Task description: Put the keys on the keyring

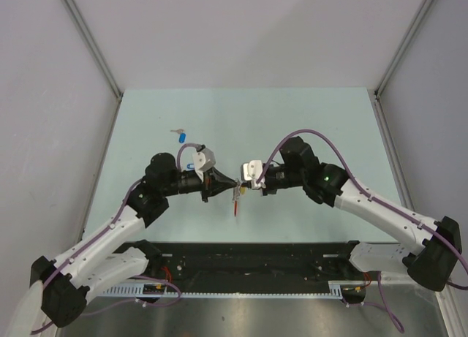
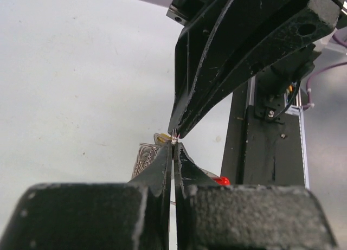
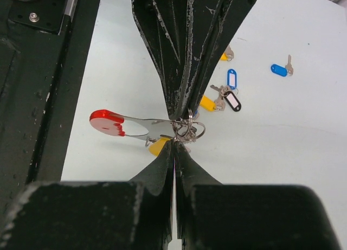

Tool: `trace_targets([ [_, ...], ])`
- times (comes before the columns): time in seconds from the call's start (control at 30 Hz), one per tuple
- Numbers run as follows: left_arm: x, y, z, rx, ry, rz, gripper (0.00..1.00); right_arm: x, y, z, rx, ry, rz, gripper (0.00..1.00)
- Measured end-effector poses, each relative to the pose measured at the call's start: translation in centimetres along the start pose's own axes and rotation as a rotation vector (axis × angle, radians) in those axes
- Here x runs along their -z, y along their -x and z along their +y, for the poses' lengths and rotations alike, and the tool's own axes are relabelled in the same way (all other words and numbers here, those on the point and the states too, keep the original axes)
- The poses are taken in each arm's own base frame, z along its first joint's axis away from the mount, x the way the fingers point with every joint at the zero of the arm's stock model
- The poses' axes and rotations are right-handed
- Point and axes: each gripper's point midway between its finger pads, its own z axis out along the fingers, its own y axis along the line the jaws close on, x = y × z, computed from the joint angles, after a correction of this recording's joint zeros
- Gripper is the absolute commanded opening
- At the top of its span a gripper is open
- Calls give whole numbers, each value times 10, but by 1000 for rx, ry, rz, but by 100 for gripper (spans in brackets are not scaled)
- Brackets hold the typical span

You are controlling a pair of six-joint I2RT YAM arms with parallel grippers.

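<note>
The keyring (image 3: pixel 142 126) is a flat silver tab with a red end, joined to wire rings (image 3: pixel 191 130), and it hangs above the table. My right gripper (image 3: pixel 174 143) is shut on the rings from below in the right wrist view. Tip to tip against it, my left gripper (image 2: pixel 173 145) is shut on the same rings. From above, both grippers (image 1: pixel 232 183) (image 1: pixel 244 182) meet mid-table with the keyring (image 1: pixel 235 204) dangling under them. A yellow-tagged key (image 3: pixel 158 147) hangs from the rings. Loose keys lie on the table: yellow tag (image 3: pixel 207 102), black tag (image 3: pixel 233 101), blue tags (image 3: pixel 232 77) (image 3: pixel 278 70).
One blue-tagged key (image 1: pixel 180 137) lies apart at the far left of the pale green table (image 1: pixel 329 125). A black rail (image 1: pixel 248 260) runs along the near edge by the arm bases. Grey walls close in the left and right sides.
</note>
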Motion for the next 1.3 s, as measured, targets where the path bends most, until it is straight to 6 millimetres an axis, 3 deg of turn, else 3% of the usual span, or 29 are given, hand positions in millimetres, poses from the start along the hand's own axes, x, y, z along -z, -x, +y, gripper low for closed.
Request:
trace_targets([
  [0.33,-3,4,5,67,39,-70,2,4,1,-4,-16,-35,11,0],
  [0.47,-4,1,8,85,54,-61,33,5,0,-5,-37,-51,20,0],
  [0.67,-3,-9,18,122,119,-29,59,6,-5,-6,-74,-68,44,0],
  [0.83,12,-4,28,128,233,-28,71,6,-22,-13,-127,-92,96,0],
  [0.9,23,7,33,123,301,-45,90,9,-34,-24,-161,-120,129,0],
  [0.97,34,19,37,105,363,-68,98,14,-46,-38,-194,-158,164,0],
  [1.13,66,31,51,104,540,-97,100,32,-76,-90,-264,-304,250,0],
  [1.3,100,18,75,132,754,-64,100,58,-109,-149,-324,-496,319,0],
])
